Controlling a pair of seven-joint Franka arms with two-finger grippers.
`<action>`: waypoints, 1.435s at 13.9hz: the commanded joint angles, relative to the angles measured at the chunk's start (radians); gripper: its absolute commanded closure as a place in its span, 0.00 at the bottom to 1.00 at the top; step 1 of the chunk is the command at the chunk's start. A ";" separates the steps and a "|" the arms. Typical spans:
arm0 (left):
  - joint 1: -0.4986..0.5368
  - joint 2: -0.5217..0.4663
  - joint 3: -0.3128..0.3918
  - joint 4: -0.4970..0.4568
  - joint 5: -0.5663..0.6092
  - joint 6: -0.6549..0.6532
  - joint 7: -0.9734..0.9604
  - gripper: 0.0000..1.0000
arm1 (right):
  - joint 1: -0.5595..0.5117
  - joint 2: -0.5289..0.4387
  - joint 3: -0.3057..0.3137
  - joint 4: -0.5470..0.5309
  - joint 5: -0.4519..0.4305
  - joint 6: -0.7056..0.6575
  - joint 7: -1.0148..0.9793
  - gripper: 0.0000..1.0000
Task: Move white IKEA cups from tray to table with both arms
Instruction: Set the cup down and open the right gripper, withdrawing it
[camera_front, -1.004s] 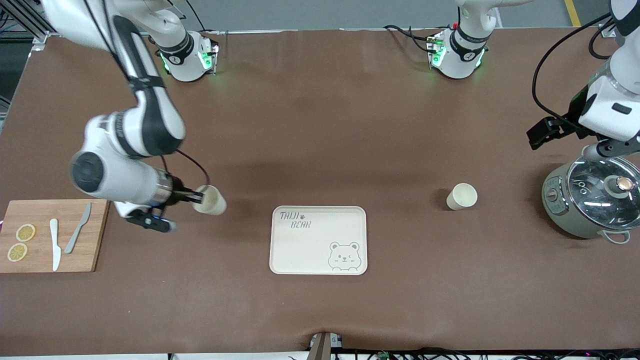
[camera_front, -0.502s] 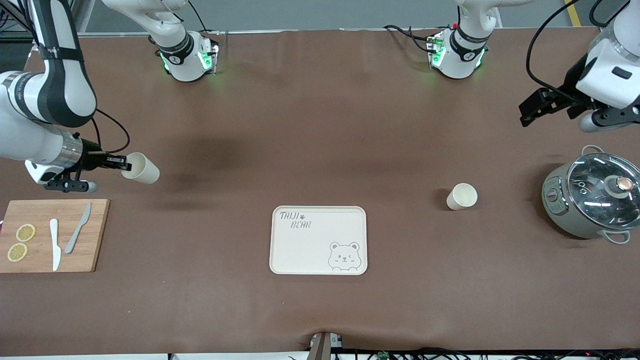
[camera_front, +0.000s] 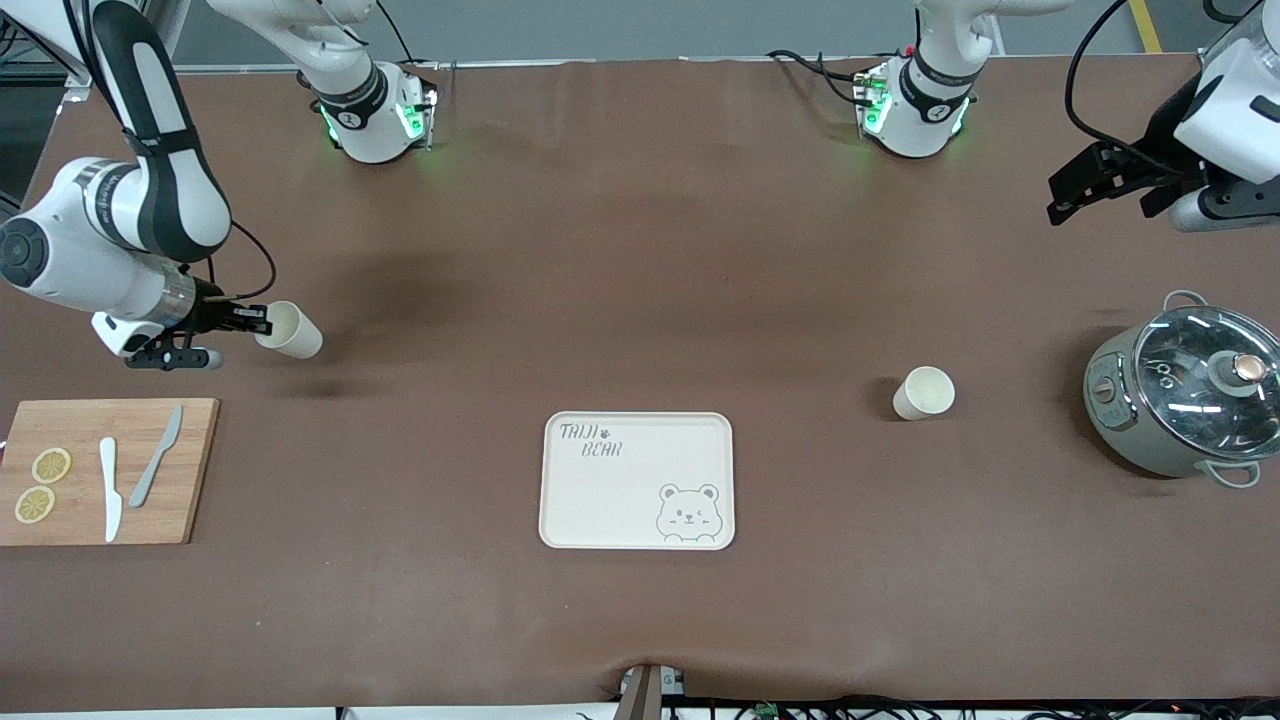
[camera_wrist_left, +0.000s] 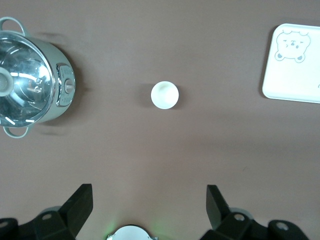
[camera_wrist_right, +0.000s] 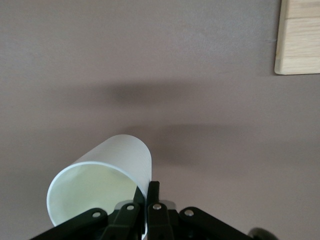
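Right gripper pinched the rim of one white cup, tilted in air over table near the cutting board, left gripper spread wide, empty, high above the pot, second cup stood upright between tray and pot

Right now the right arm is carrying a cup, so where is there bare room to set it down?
The bear tray is bare, as is the tabletop between it and the standing cup. It's crowded at the cutting board and the pot. The right gripper holds the other cup above bare table.
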 joint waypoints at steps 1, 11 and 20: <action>-0.020 -0.049 0.025 -0.049 -0.021 0.004 0.016 0.00 | -0.024 0.025 0.021 -0.046 -0.020 0.081 -0.014 1.00; -0.012 -0.133 0.053 -0.141 -0.006 0.116 0.115 0.00 | -0.074 0.079 0.024 -0.037 -0.018 0.100 -0.065 0.00; -0.015 -0.096 0.044 -0.124 0.048 0.130 0.094 0.00 | -0.036 0.138 0.029 0.660 0.000 -0.484 -0.051 0.00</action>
